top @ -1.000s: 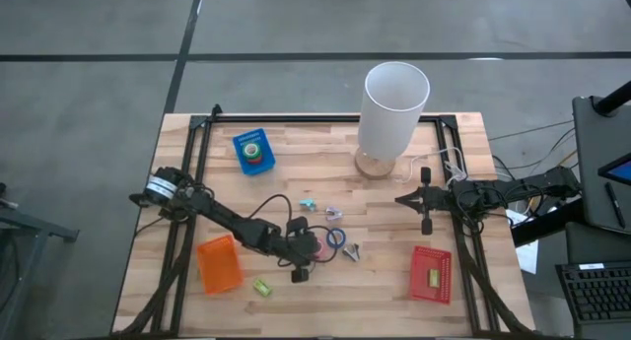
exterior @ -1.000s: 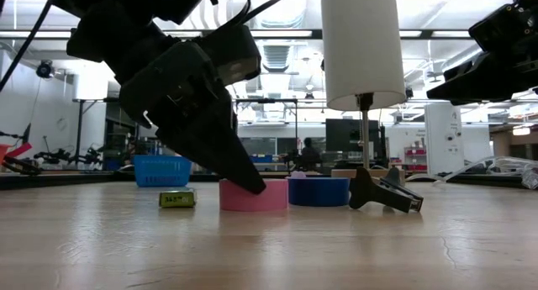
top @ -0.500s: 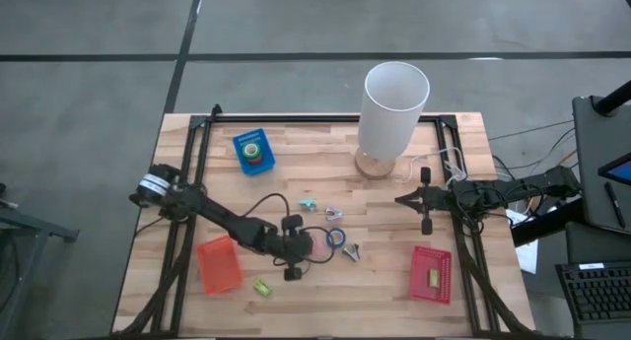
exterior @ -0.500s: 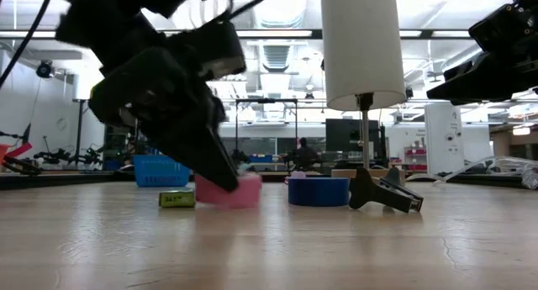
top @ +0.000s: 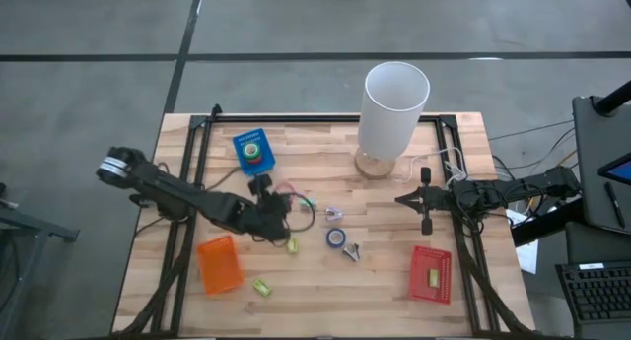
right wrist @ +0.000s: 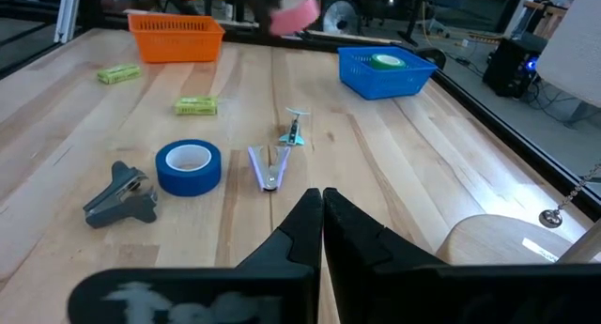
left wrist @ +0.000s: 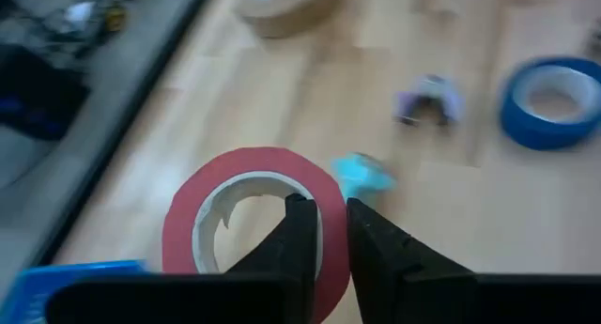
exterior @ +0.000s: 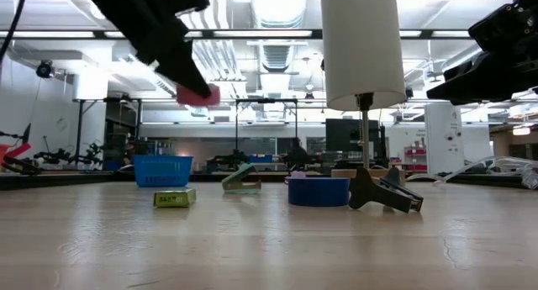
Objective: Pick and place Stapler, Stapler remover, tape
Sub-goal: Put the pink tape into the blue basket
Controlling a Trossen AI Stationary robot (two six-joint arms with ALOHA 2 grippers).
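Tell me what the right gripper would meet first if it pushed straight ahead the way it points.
Probably the purple stapler remover: it lies nearly dead ahead of the shut right gripper. The blue tape roll sits off that line.

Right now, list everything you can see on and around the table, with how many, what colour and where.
red tape roll: one, lifted off the table in the left claw
blue tape roll: one, mid-table
green tape roll: one, inside the blue basket
blue basket: one, back left
orange basket: one, front left
red basket: one, front right
yellow-green blocks: two loose front left, one in the red basket
dark staple remover: one, beside the blue roll
white cylinder: one, back
left claw: shut on the red roll
right claw: shut, empty, right side
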